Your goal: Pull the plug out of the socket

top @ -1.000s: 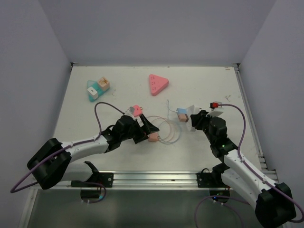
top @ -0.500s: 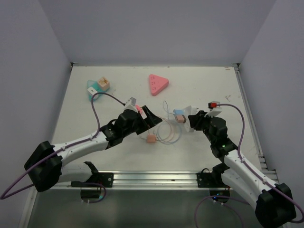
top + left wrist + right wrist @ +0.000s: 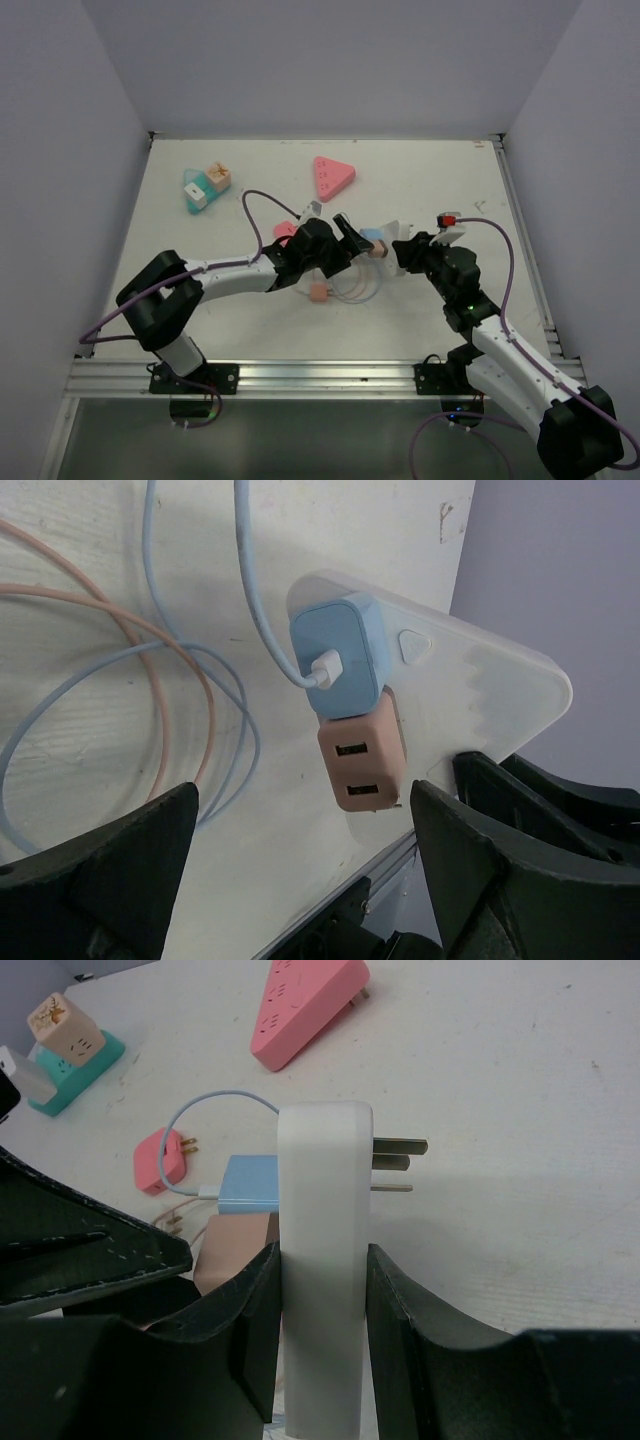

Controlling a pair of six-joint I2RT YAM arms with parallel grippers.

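The left end effector (image 3: pixel 300 815) hangs with its fingers spread wide and holding nothing. It is lined up just short of two plugs seated side by side on one face of the white socket (image 3: pixel 480 690). One is a blue plug (image 3: pixel 338 658), whose cable (image 3: pixel 250 580) trails over the tabletop (image 3: pixel 90 710), and a tan plug (image 3: pixel 362 760) touches it. Further right, the right end effector (image 3: pixel 322 1345) is clamped narrow on the socket, holding it on edge. The step in hand looks like the approach. Next, the left fingers need to straddle one plug, close on it, and pull straight away while the right braces.
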